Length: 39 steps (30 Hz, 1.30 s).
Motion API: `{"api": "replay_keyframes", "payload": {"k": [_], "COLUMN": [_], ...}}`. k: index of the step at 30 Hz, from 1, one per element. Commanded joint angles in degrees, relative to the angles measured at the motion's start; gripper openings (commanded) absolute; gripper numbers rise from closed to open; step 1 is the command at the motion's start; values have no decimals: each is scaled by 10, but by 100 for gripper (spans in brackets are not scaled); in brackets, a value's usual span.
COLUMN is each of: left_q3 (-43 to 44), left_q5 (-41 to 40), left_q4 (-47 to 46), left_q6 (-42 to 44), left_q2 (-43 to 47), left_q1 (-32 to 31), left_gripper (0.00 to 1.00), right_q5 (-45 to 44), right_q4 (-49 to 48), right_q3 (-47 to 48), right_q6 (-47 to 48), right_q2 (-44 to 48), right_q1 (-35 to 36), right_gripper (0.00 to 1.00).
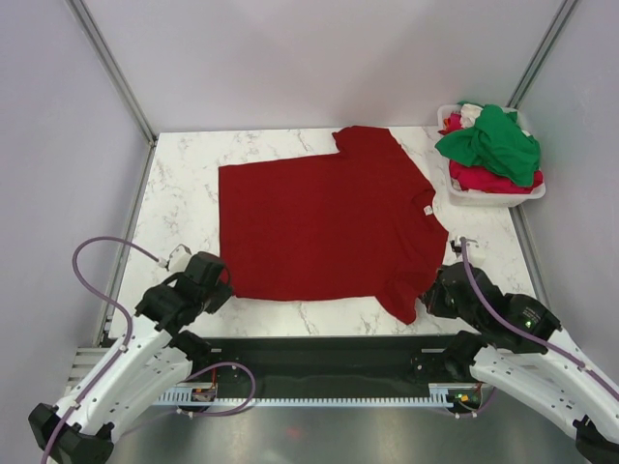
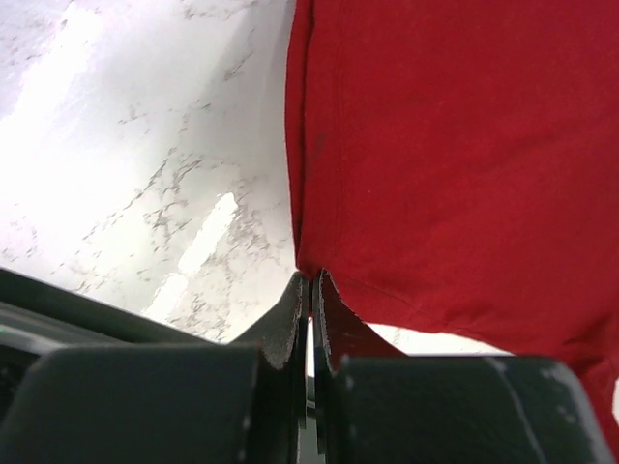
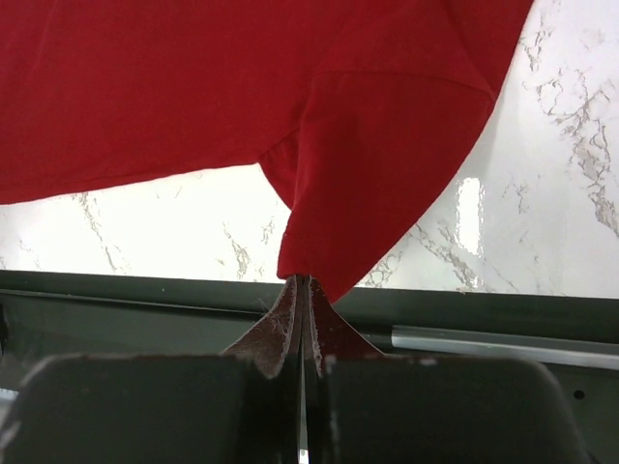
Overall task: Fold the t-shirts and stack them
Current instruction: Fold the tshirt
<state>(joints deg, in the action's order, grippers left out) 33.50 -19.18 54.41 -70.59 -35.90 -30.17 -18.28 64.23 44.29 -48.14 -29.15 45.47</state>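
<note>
Dark red cotton covers the middle of the marble desk (image 1: 184, 184). The dark red t-shirt (image 1: 324, 217) lies spread flat, its hem toward the left arm and its collar toward the right arm. One sleeve points away to the far side and the other points toward the near edge.

The left pincer (image 1: 224, 278) sits at the shirt's near hem corner, low over the desk. In the left wrist view its two fingers (image 2: 285, 324) are clenched tight together, with the corner of the hem pinched right at their tips. From that grip one edge of the fabric runs straight ahead of the pincer and the other runs off to its right. Bare marble shows to the pincer's left.

The right pincer (image 1: 428, 292) sits at the near sleeve. Its wrist view shows it clenched as well, the fingers pressed flat against each other with the sleeve's lowest tip caught between them. The sleeve fans upward and outward from the tips, and the shirt's body stretches away ahead and to the pincer's left. A black strip (image 3: 145, 290) along the desk's near edge passes just beneath the fingertips.

Well beyond the right pincer, ahead and to its right at the far corner, stands a white basket (image 1: 503, 200). A green t-shirt (image 1: 493, 143) is heaped on top of it, over a lighter red t-shirt (image 1: 484, 179), both crumpled.
</note>
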Motion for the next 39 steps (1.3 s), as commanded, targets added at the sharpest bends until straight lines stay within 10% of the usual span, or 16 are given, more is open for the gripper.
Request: {"api": "replay_keyframes", "payload": {"k": [1,12,24,39], "left_q3": [22,109,199,266], "left_q5": [4,4,124,147], "left_q4": [42,12,-68,-106], "left_q6": [3,109,313,367], "left_q2": [9,-102,-262,-429], "left_q1": [5,17,193,244], "left_gripper": [2,2,2,2], "right_q5": [-17,-119,-36,23], "right_q4": [-12,-79,-218,-239], "right_q3": [18,193,367,601], "right_q6": [11,86,247,341], "right_q2": [-13,-250,-532,-783], "right_q1": [-1,-6,-185,-284], "right_gripper": [0,0,0,0]}}
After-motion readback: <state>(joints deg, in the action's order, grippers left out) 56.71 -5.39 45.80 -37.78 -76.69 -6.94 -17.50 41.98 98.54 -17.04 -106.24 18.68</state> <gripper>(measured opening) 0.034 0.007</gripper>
